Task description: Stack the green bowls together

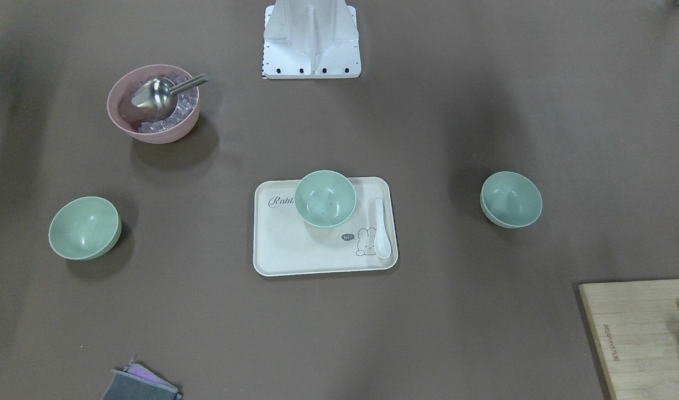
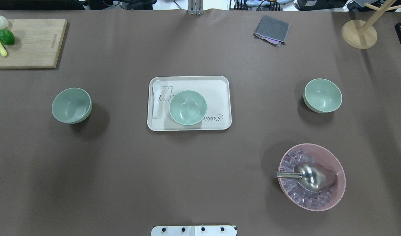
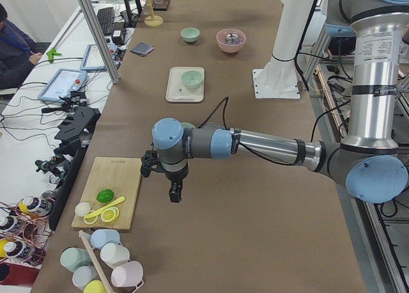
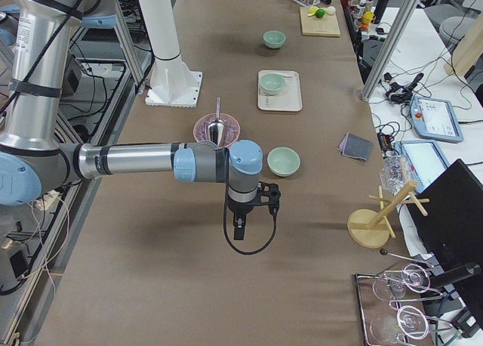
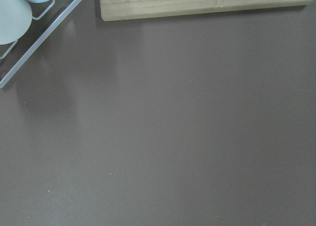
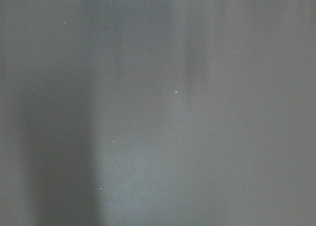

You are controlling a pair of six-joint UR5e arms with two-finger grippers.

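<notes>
Green bowls (image 2: 188, 107) apart, left gripper (image 3: 174, 196), right gripper (image 4: 238, 230) above table (image 2: 200, 170), opening unclear

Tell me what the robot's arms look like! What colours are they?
The left arm and the right arm are shiny silver-grey tubes with round pale blue caps on the joints. The left end effector and the right end effector are small and black, each with a thin black cable looping beside it.
</notes>
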